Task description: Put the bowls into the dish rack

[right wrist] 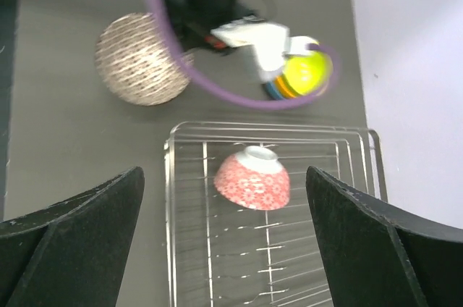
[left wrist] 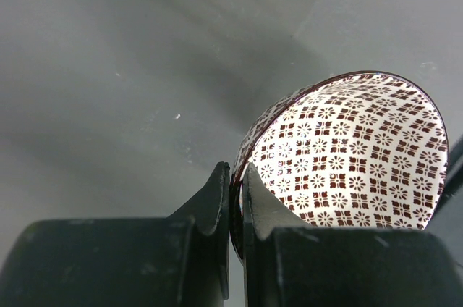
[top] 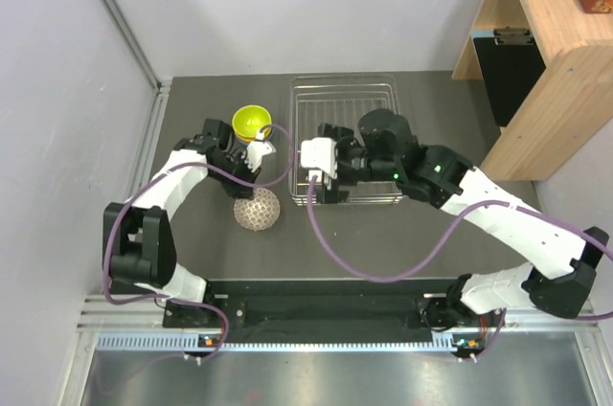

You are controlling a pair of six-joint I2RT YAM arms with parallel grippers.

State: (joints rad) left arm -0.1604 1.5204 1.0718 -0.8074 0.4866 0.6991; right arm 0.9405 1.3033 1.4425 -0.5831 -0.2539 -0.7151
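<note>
Dark grey worktop below. Pinching the rim of a tipped white round bowl with brown marks between the left fingers. Holding the right fingers spread wide over the silver wire dish rack, a pinkish-red patterned bowl upside down inside. Lime-yellow round bowl near the rack.

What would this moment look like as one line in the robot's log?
left gripper: shut on brown-patterned bowl rim | right gripper: open above dish rack | pink-red bowl: in rack, base showing

Right arm hides dish rack front; patterned bowl cropped below.
</note>
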